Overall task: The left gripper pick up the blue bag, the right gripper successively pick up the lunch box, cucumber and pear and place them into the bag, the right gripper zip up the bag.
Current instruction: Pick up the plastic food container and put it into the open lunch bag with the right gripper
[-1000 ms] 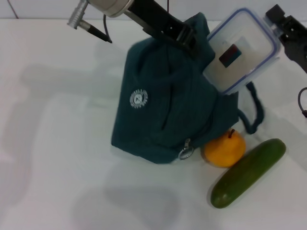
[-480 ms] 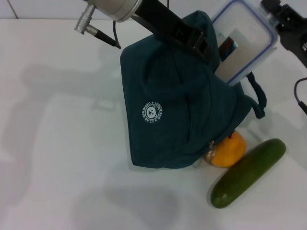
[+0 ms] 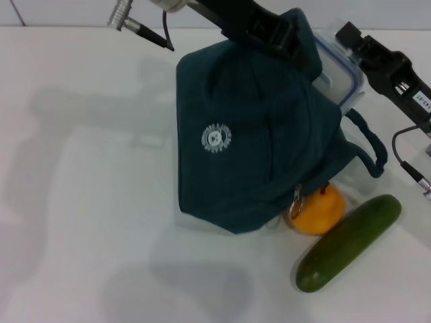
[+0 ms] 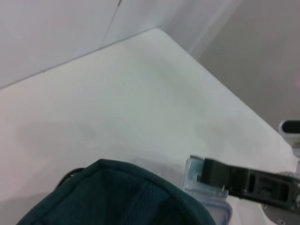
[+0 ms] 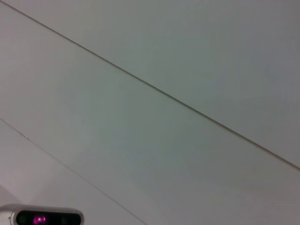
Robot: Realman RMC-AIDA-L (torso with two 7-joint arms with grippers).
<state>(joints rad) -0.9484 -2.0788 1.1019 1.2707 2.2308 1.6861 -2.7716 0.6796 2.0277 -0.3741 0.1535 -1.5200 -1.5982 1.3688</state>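
The left pincer [image 3: 273, 33] grips the top of the blue bag [image 3: 256, 141], which hides most of the lunch box [image 3: 340, 70] behind it in the head view. The left wrist view shows the right pincer [image 4: 213, 174] closed on the box's corner. Pear [image 3: 316, 210] and cucumber [image 3: 349, 242] lie on the tabletop [image 3: 87, 202] at the bag's base.

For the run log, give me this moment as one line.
left gripper: holding blue bag up | right gripper: lunch box entering bag | pear, cucumber: on table

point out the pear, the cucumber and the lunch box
pear [image 3: 318, 212], head view, on its orange skin right of the bag's corner.
cucumber [image 3: 350, 242], head view, mid-length of its green body.
lunch box [image 3: 343, 73], head view, on the blue-edged rim showing behind the bag.
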